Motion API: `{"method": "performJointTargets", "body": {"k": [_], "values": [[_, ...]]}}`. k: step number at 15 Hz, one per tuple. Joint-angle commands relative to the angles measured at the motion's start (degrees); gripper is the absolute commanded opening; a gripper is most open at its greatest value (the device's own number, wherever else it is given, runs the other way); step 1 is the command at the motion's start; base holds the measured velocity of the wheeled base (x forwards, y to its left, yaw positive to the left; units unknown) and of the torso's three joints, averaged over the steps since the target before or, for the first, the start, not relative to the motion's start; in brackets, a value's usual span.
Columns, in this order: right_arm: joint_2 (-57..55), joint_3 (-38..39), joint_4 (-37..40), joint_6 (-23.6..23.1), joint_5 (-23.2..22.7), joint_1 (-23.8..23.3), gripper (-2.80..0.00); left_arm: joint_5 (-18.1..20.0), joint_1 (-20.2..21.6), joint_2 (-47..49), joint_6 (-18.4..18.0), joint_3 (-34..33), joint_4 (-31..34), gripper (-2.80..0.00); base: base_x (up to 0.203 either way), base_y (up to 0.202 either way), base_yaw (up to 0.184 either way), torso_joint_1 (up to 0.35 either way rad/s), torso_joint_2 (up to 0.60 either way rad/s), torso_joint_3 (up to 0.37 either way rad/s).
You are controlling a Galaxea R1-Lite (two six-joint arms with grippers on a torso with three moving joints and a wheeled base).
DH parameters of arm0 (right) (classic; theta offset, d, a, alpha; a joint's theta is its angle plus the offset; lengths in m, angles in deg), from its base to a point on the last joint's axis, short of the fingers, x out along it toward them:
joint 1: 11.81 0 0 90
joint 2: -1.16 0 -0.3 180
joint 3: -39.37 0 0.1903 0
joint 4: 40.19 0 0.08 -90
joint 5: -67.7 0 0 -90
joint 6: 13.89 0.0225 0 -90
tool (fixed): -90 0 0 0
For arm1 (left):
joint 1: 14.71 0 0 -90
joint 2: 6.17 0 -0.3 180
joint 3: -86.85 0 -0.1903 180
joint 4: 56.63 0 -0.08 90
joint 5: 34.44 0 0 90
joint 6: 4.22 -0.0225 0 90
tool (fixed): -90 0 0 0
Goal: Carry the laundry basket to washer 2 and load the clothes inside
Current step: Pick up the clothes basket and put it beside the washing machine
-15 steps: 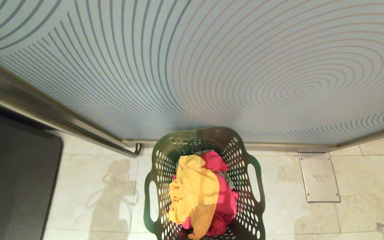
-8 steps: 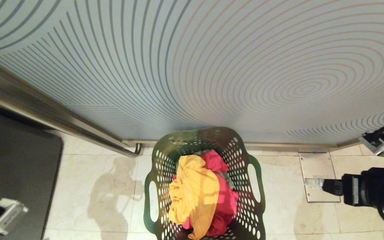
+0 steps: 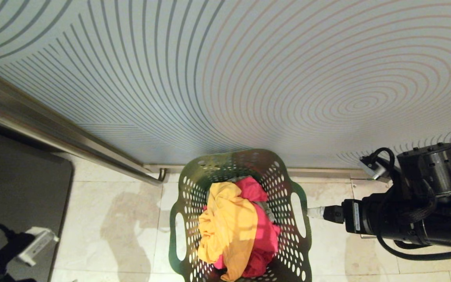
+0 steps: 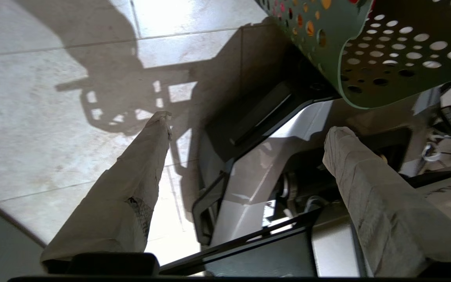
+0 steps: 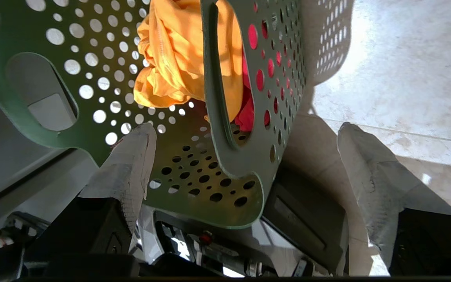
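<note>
laundry basket [image 3: 241,219] near rim cropped, grey garment [image 3: 266,207] mostly buried

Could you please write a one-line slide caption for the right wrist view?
Open right gripper straddling the handle side of the green laundry basket, with the yellow-orange garment inside.

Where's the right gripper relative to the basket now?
Head view: the right gripper is open, level with the laundry basket's right handle, just outside its rim.
</note>
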Motion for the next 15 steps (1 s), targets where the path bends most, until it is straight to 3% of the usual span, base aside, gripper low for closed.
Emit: {"method": "performJointTargets", "body": {"k": [1, 2, 4, 6, 9, 15], "values": [[-6.61, 0.48, -4.69, 0.02, 0.01, 0.41, 0.00, -0.06, -2.72, 5.64, 3.19, 0.73, -2.76, 0.00, 0.000, 0.000, 0.000, 0.000, 0.00, 0.000], [-8.48, 0.51, -6.85, -0.04, 0.00, 0.46, 0.00, -0.46, -3.72, 7.94, 3.88, 0.96, -5.31, 0.00, 0.000, 0.000, 0.000, 0.000, 0.00, 0.000], [-11.00, 0.05, -8.89, -0.02, 0.08, 0.50, 0.00, -4.76, -7.87, 11.94, 5.20, 1.16, -10.36, 0.00, 0.000, 0.000, 0.000, 0.000, 0.00, 0.000], [-12.42, -1.23, -9.06, 0.01, 0.08, 0.50, 0.00, -8.04, -11.39, 15.83, 8.91, 1.92, -14.96, 0.00, 0.000, 0.000, 0.000, 0.000, 0.00, 0.000], [-14.89, -2.37, -9.15, 0.01, 0.00, 0.50, 0.00, -13.46, -16.55, 19.55, 10.82, 6.29, -17.05, 0.00, 0.000, 0.000, 0.000, 0.000, 0.00, 0.000], [-20.13, -6.86, -12.44, 0.71, 0.07, 0.50, 0.00, -14.54, -19.42, 21.74, 12.08, 10.03, -15.23, 0.00, 0.000, 0.000, 0.000, 0.000, 0.00, 0.000]]}}
